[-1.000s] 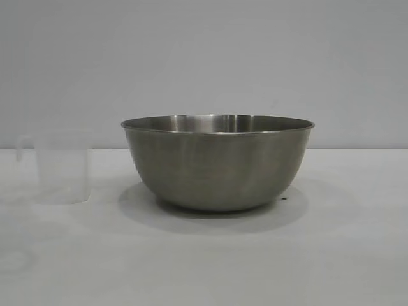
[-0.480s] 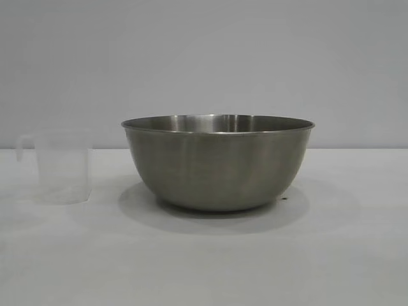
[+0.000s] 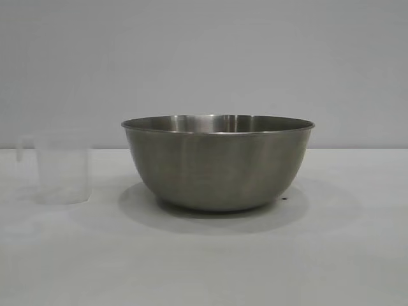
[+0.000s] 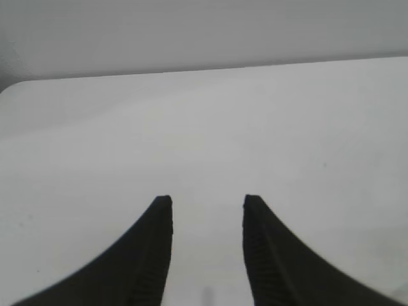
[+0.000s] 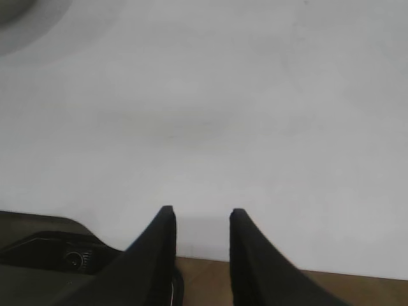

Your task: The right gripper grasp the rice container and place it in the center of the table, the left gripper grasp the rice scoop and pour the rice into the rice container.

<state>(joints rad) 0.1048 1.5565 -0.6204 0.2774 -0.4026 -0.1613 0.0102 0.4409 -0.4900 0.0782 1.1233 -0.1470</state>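
Fingers [image 4: 159, 255] of my left gripper [image 4: 204, 201] stand partly apart with nothing between them, only bare table [image 4: 204, 127] ahead. My right gripper [image 5: 201, 213] is likewise partly open and empty, over the table's near edge. Farther out, the steel bowl [image 3: 218, 162] sits mid-table, the clear scoop [image 3: 60, 169] upright well to its left. Compared with a second ago, bowl and scoop are unmoved; a faint shadow near the scoop has gone. I cannot see any rice.
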